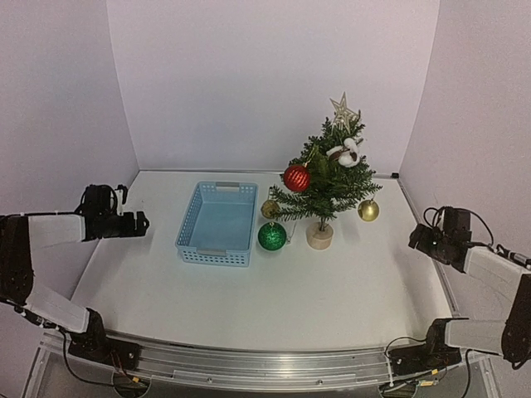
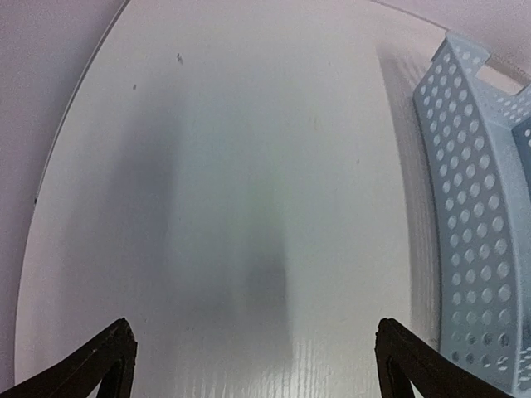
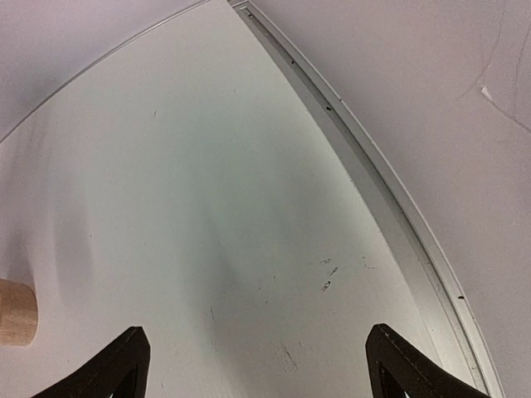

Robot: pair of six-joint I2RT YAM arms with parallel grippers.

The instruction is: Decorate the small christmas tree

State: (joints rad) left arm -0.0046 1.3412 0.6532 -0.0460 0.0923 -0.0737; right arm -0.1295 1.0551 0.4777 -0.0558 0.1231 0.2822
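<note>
The left pincer (image 2: 253, 377) hangs low over the left side of the counter (image 2: 232, 166). It is released: its wrist view shows two dark fingertips wide apart, with bare white surface between them and nothing held. That view also catches the perforated blue wall of the basket (image 2: 477, 207) at its right edge, cut off by the frame.

The right pincer (image 3: 261, 373) is released too, fingertips spread over the counter's right side beside the metal edge strip. Only a slice of the pale wooden base (image 3: 10, 311) shows at the left border of its view. In the top view both pincers are too small to read.

Only the top view shows the rest. The green ball (image 1: 270, 236) lies on the counter between the basket and the base, just beside both. A gold ball (image 1: 270, 208) sits behind it under the lowest branches, and a second gold ball (image 1: 368, 211) is at the far right. I cannot tell whether either one hangs or rests.

The tree (image 1: 328, 178) stands upright right of centre, to the right of the basket and well apart from both pincers. A red ball (image 1: 296, 177) hangs on its left side. A white ornament (image 1: 344, 152) of unclear shape sits near the top, and a star (image 1: 343, 108) crowns the tip. Branches hide most of the trunk.
</note>
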